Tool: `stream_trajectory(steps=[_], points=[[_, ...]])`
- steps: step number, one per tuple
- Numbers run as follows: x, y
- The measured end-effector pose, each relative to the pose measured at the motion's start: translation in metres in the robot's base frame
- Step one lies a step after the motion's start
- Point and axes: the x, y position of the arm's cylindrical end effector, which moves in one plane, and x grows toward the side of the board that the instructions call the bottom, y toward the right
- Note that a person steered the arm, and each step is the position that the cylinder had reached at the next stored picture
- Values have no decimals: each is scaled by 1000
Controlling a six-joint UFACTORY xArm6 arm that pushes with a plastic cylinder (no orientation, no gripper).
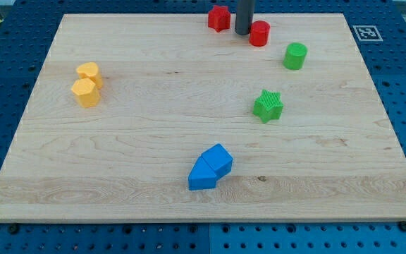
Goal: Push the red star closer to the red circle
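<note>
The red star [218,17] lies near the view's top edge, a little right of centre. The red circle [260,33] lies to its right and slightly lower. My tip [242,32] stands between the two, right of the star and touching or almost touching the circle's left side. The rod rises out of the view's top.
A green circle [295,56] lies right of the red circle, a green star [268,106] below it. Two blue blocks [210,168] touch each other near the bottom centre. Two yellow blocks [87,84] touch at the left. The wooden board [154,127] lies on a blue pegboard.
</note>
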Motion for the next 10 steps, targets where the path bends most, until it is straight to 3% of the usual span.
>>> stream_trajectory(steps=[3, 5, 6, 7, 8, 10], points=[[18, 32], [22, -40], [13, -106], [-27, -135], [-59, -132], [-59, -116]])
